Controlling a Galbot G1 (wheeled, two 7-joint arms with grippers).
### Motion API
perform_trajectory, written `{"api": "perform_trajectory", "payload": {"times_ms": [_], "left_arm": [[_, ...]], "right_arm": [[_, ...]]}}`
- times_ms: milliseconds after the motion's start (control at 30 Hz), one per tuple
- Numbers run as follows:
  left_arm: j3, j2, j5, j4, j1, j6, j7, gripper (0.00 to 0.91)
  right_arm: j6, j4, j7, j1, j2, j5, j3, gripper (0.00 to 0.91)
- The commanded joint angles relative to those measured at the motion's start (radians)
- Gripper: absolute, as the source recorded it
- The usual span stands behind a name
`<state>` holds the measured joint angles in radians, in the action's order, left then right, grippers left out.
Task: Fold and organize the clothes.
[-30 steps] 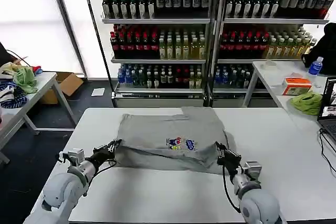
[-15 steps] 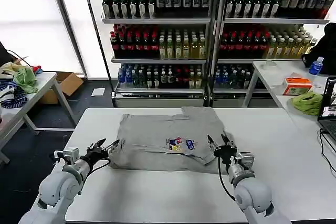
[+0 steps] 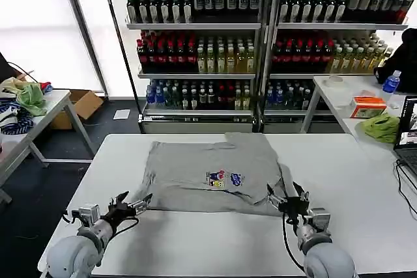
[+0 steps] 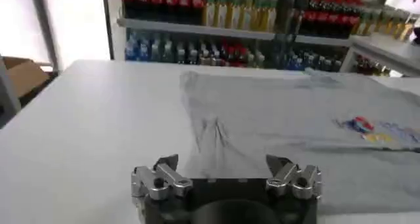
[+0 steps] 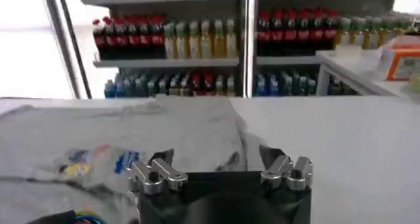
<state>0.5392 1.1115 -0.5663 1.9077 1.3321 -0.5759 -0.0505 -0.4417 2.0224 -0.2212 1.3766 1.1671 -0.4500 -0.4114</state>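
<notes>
A smooth white rectangular tabletop (image 3: 195, 239) fills the lower frame; a soft, creased light grey short-sleeved shirt (image 3: 208, 170) lies folded at centre; below, left end effector (image 3: 128, 206) and right end effector (image 3: 289, 200) gape wide, empty

One light grey short-sleeved shirt (image 3: 212, 167) lies on the white bench (image 3: 195, 239), spread flat across the middle and reaching almost to the far edge. Its small multicoloured cartoon chest print (image 3: 225, 179) faces up (blue, red and yellow blobs, too small to read). The near hem runs roughly parallel to the bench's near edge, well back from it. Soft wrinkles gather by the left sleeve, and the right side looks folded under along its edge.
</notes>
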Motion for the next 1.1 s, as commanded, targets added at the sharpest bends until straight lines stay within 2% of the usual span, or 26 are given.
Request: {"api": "perform_trajectory", "payload": {"times_ms": [33,67,100,133,167,233,267,300,333,367,400,433,633,1100], "left_arm": [[-0.002,0.016,0.005,0.010,0.059,0.000,0.003,0.907],[-0.003,0.018,-0.003,0.010,0.053,0.002,-0.004,0.907],[-0.003,0.019,-0.015,0.011,0.049,0.001,-0.003,0.907],[-0.004,0.019,-0.020,0.012,0.048,0.001,-0.002,0.907],[-0.007,0.020,-0.024,0.012,0.044,0.000,-0.001,0.907],[-0.013,0.020,-0.028,0.007,0.039,0.000,0.002,0.907],[-0.017,0.021,-0.028,0.003,0.037,0.000,0.005,0.766],[-0.019,0.022,-0.028,-0.003,0.031,0.000,0.004,0.343],[-0.021,0.023,-0.028,-0.009,0.028,0.000,0.006,0.202],[-0.021,0.024,-0.029,-0.012,0.025,0.000,0.008,0.202],[-0.022,0.025,-0.034,-0.016,0.022,0.000,0.007,0.050],[-0.021,0.025,-0.038,-0.019,0.019,0.001,0.007,0.010],[-0.024,0.023,-0.048,-0.028,0.013,0.005,-0.001,0.010],[-0.014,0.022,-0.066,-0.001,0.032,0.025,-0.002,0.010]], "right_arm": [[-0.001,0.018,-0.012,0.074,-0.001,0.008,-0.022,0.907],[0.003,0.016,-0.005,0.068,0.002,0.007,-0.020,0.907],[0.003,0.016,-0.003,0.065,0.002,0.007,-0.018,0.584],[0.001,0.015,-0.005,0.060,0.002,0.006,-0.015,0.584],[0.000,0.012,-0.006,0.055,0.003,-0.001,-0.013,0.101],[-0.002,0.003,-0.010,0.047,0.002,-0.006,-0.009,0.040],[-0.003,-0.006,-0.013,0.042,0.002,-0.009,-0.008,0.030],[-0.007,-0.013,-0.015,0.040,0.002,-0.014,-0.007,0.020],[-0.015,-0.018,-0.017,0.040,0.002,-0.016,-0.006,0.020],[-0.022,-0.021,-0.018,0.040,0.001,-0.016,-0.006,0.010],[-0.029,-0.025,-0.021,0.041,0.000,-0.019,-0.006,0.000],[-0.032,-0.027,-0.021,0.041,0.000,-0.019,-0.006,0.000],[-0.058,-0.040,-0.030,0.047,0.004,-0.037,-0.004,0.000],[-0.053,-0.002,-0.020,0.066,-0.007,-0.077,-0.019,0.000]]}}
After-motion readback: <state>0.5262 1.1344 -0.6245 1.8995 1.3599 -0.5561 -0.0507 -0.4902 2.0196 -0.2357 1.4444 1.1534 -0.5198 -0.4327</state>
